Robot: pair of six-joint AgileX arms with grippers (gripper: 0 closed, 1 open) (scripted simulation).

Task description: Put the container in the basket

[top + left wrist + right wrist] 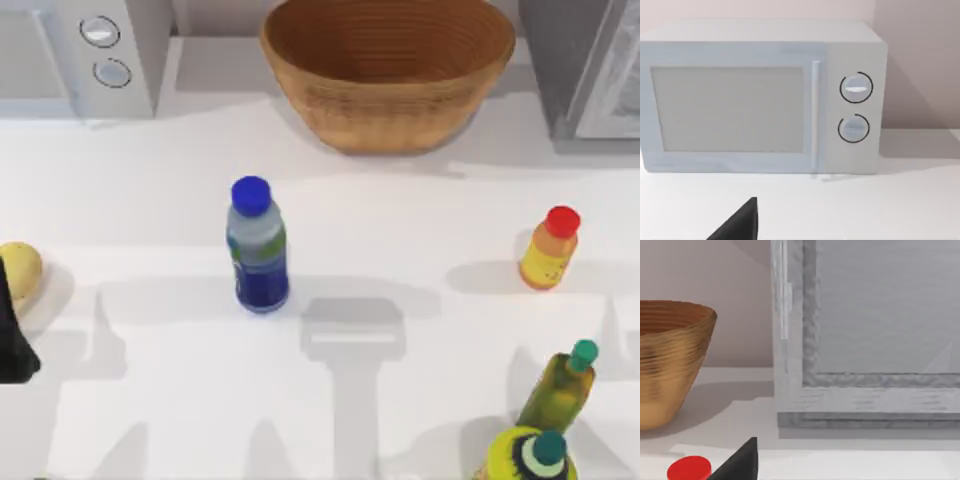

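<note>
The container (258, 246), a clear bottle with a blue cap and a blue-and-green label, stands upright left of the table's middle. Behind it, at the back centre, sits the wide tan wicker basket (388, 70), seen also in the right wrist view as the basket (670, 360). My left arm (12, 338) is a dark shape at the table's left edge, well apart from the container. A dark tip of my left gripper (737, 226) faces the microwave. A dark tip of my right gripper (739, 462) shows near a red cap, facing the basket and a grey appliance.
A white microwave (85, 55) stands at the back left and a grey appliance (590, 65) at the back right. On the right are a small orange bottle (549, 250), an olive-green bottle (561, 386) and a yellow item (528, 456). A yellowish object (18, 270) lies far left.
</note>
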